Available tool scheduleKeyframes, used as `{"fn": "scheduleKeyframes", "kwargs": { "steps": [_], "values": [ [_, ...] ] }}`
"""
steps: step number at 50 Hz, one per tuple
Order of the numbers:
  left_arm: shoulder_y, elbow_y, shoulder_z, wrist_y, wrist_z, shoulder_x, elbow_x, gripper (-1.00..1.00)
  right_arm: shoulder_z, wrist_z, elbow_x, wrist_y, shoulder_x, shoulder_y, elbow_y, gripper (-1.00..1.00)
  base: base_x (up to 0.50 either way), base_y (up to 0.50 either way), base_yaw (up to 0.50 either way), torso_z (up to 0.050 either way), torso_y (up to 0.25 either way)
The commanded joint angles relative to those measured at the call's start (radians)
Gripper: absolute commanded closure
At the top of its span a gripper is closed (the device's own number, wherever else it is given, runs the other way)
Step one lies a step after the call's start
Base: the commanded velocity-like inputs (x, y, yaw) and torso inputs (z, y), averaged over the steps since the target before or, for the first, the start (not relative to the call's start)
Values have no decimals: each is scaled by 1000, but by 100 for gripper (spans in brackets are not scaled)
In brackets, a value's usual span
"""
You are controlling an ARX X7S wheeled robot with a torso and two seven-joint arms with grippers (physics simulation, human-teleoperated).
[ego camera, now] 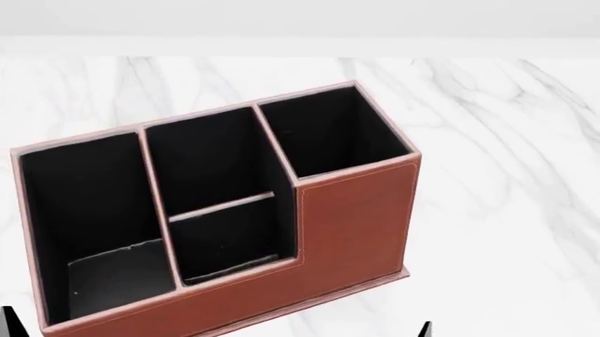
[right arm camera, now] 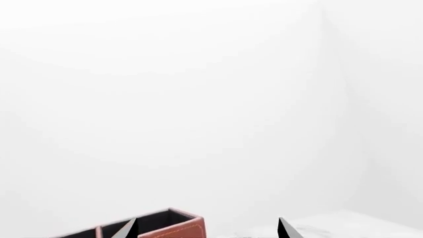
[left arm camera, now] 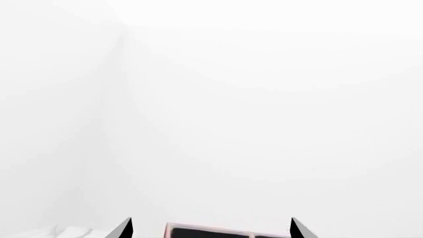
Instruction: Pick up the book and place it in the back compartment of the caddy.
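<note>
The reddish-brown caddy [ego camera: 352, 217] with pale stitched rims and black lining stands on the white marble table [ego camera: 506, 140], filling the middle of the head view. All its compartments look empty. The book is not in view. My left gripper [left arm camera: 211, 230] shows only two dark fingertips [left arm camera: 124, 229], set wide apart and empty, with the caddy's rim [left arm camera: 218, 229] between them. My right gripper [right arm camera: 208, 230] likewise shows two spread fingertips [right arm camera: 286, 229], with the caddy's corner [right arm camera: 178, 225] beyond. In the head view only slivers of the grippers show at the bottom edge, left [ego camera: 8, 321] and right [ego camera: 426, 328].
A plain white wall [ego camera: 300, 17] rises behind the table's far edge. Both wrist views look mostly at that white wall. Bare marble lies to the right of the caddy and behind it.
</note>
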Motion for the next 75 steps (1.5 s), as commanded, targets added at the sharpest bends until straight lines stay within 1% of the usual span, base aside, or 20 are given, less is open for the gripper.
{"fn": "scheduleKeyframes", "kwargs": {
  "steps": [1,20,22,24,30,36,37,39,44,48,51,53,56,57,62,63,65,71,73,75],
  "values": [
    [-3,-3,5,-1,-2,-3,-1,-100,-8,-2,19,-1,6,4,4,-100,0,0,0,0,0],
    [-1,10,7,-13,-9,-13,-10,-100,-14,-2,30,-4,14,9,9,-100,0,0,0,0,0],
    [-14,18,17,-71,6,-29,-19,-100,-17,-4,30,-6,16,9,9,-100,0,0,0,0,0],
    [-20,13,19,-71,12,-34,-29,-100,-17,-3,29,-7,16,8,8,-100,0,0,0,0,0],
    [-73,-21,0,-138,15,-53,-74,-100,-23,-8,23,-23,18,4,8,-100,0,0,0,0,0],
    [-138,-18,25,-253,83,-108,-165,-100,-29,-10,9,-40,17,0,12,-100,0,0,0,0,0],
    [-148,-12,37,-279,107,-122,-194,-100,-29,-10,9,-41,17,0,12,-100,0,0,0,0,0],
    [-184,-10,74,-335,192,-164,-270,-100,-30,-11,10,-42,18,2,15,-100,0,0,0,0,0],
    [-233,-27,81,-389,225,-185,-316,-100,-33,-12,10,-45,19,2,16,-100,0,0,0,0,0],
    [-283,-41,108,-463,287,-218,-368,-100,-38,-14,4,-45,18,5,22,-100,0,0,0,0,0],
    [-313,-52,117,-501,306,-226,-388,-100,-41,-14,4,-45,18,7,25,-100,0,0,0,0,0],
    [-340,-61,127,-528,355,-238,-434,-100,-42,-14,4,-46,19,6,24,-100,0,0,0,0,0],
    [-375,-88,140,-550,394,-244,-452,-100,-43,-14,5,-47,20,8,26,-100,0,0,0,0,0],
    [-400,-102,147,-581,426,-248,-487,-100,-45,-15,5,-46,20,10,29,-100,0,0,0,0,0],
    [-447,-141,177,-609,514,-259,-516,-100,-47,-14,5,-46,21,10,28,-100,0,0,0,0,0],
    [-460,-153,182,-615,555,-261,-544,-100,-47,-14,5,-45,22,11,27,-100,0,0,0,0,0],
    [-485,-181,190,-624,550,-256,-520,-100,-48,-13,6,-44,22,12,28,-100,0,0,0,0,0],
    [-556,-227,234,-676,647,-260,-537,-100,-50,-15,12,-45,26,14,28,-100,0,0,0,0,0],
    [-569,-237,246,-686,656,-258,-528,-100,-51,-15,12,-45,26,15,28,-100,0,0,0,0,0],
    [-588,-244,272,-708,703,-260,-535,-100,-52,-16,14,-46,27,16,30,-100,0,0,0,0,0]
  ]
}}
